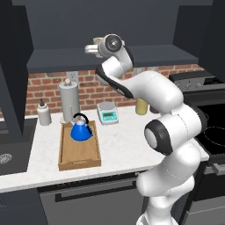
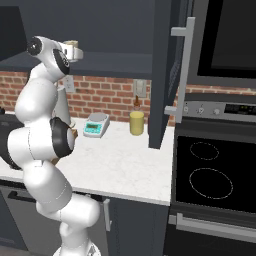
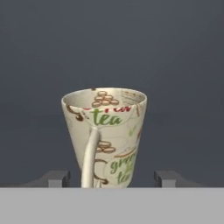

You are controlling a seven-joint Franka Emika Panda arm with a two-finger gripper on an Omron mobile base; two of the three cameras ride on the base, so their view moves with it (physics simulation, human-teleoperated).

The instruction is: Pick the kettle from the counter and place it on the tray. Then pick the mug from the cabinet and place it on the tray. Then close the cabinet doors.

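Your kettle already sits on the tray on the counter, so the mug and the cabinet doors are left. Your hand is up at the cabinet shelf with the mug straight ahead between its fingers, which stand apart, not yet touching its sides.
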